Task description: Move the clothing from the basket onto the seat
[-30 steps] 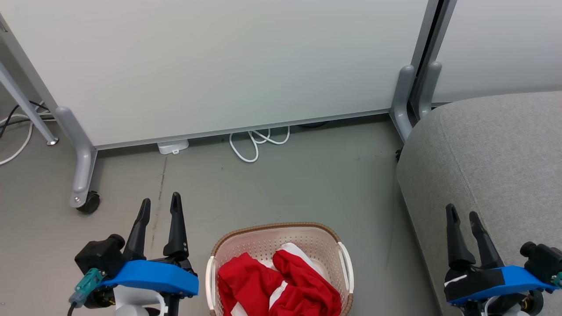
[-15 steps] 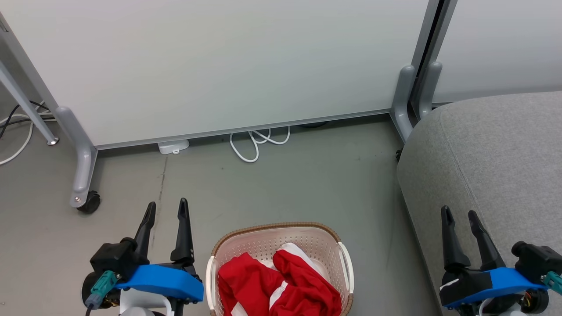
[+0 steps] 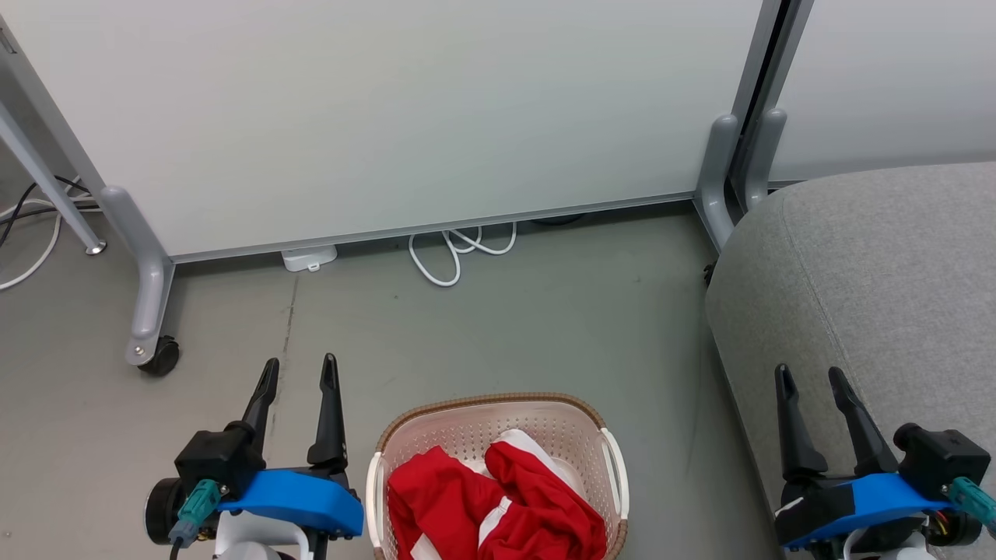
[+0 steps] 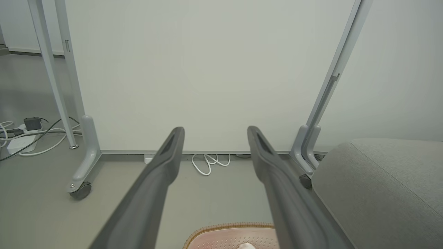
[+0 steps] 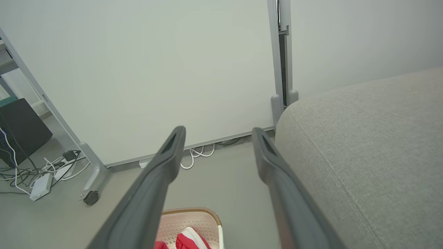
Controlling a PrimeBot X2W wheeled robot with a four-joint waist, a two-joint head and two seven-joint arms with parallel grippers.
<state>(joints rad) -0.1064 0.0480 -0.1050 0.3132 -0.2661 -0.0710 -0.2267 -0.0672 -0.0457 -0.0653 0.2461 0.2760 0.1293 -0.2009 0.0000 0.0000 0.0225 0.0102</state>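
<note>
On the grey-green floor, well apart from the edge where it meets the white partition panel (image 3: pixel 389 117), stands the small oval cream plastic basket with perforated walls and a brown woven-look rim (image 3: pixel 490 400). The bright red soft-fabric clothing with white bands (image 3: pixel 537 505) lies heaped inside it, against the near side, leaving the far wall bare. Nothing has reached the large grey woven-fabric upholstered seat (image 3: pixel 879 272), whose rounded corner stands to the basket's right with a strip of floor between.

That layout looks chosen for a short carry, out of the basket and sideways onto the cushion. The left end effector (image 3: pixel 301 360) sits to the basket's left and the right end effector (image 3: pixel 807 369) lies over the seat's near edge. Both point forward with their fingers spread apart and nothing between them. I read this as a ready stance before the first reach, with the jaws wide enough to gather loose cloth.

Counted, there is one basket, one seat and two end effectors of two dark fingers each. The clothing shows as two red mounds, probably two garments, though the folds hide any clear boundary. One looped white cable (image 3: pixel 436 268) lies at the floor's far edge, and one black castor (image 3: pixel 159 358) sits under the partition's grey foot.
</note>
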